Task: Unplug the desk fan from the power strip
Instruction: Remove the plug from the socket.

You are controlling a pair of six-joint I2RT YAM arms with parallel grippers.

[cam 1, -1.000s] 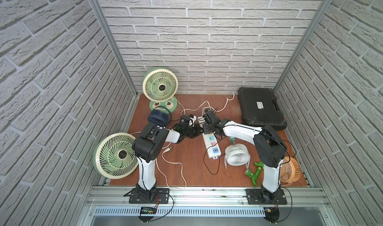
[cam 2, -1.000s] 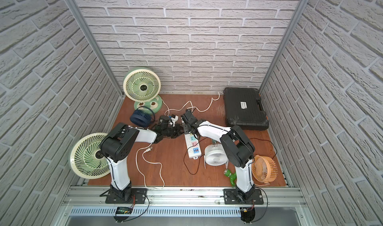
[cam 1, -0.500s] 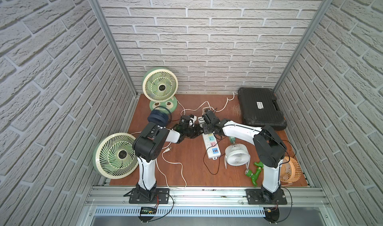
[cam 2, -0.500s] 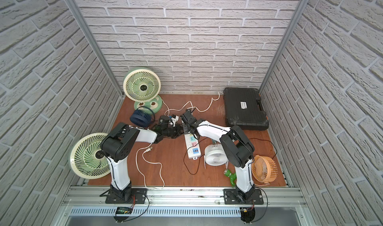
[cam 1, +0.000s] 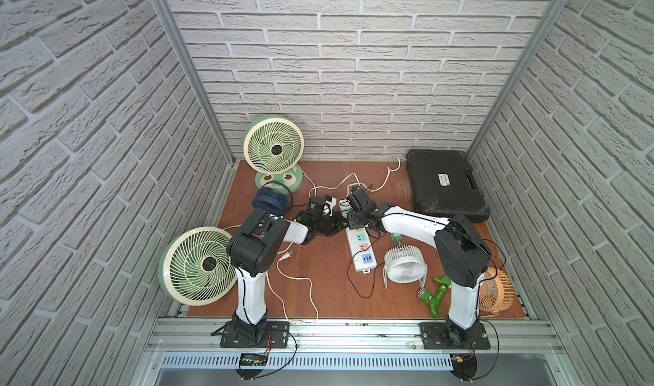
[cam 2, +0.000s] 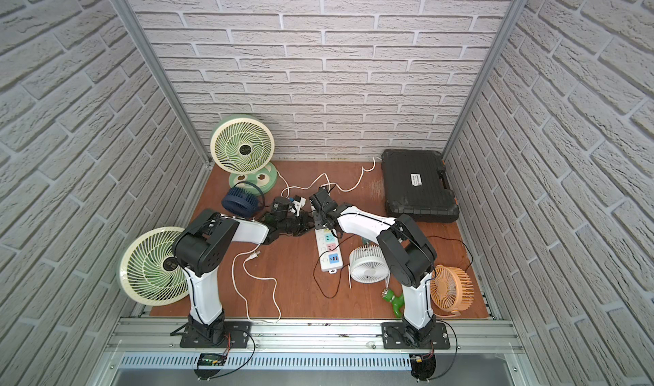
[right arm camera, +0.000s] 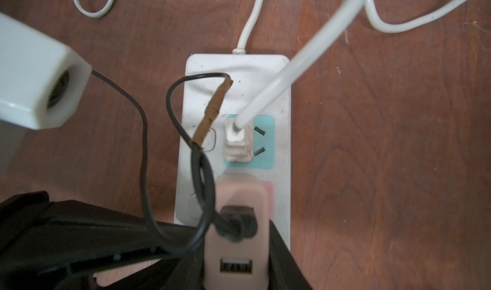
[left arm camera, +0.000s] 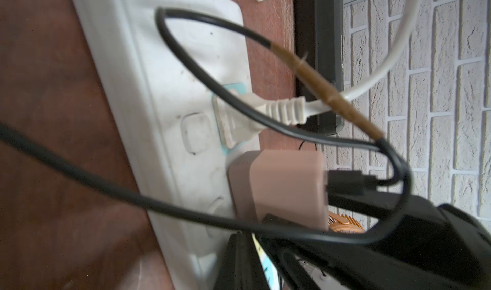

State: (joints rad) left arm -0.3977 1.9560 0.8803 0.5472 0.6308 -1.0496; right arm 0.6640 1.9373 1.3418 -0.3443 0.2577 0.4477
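Note:
The white power strip lies mid-table, and its far end shows close up. A pink USB adapter stands in one socket with a black cable plugged into it. My right gripper is shut on that adapter, one finger on each side. My left gripper is shut and rests on the strip beside the adapter. A white plug sits in the turquoise socket. A small white desk fan stands near the strip. Which fan the black cable feeds I cannot tell.
A black tool case lies at the back right. Two large green fans, a blue fan and an orange fan ring the table. White cords trail over the floor. The white housing of my left wrist camera hangs nearby.

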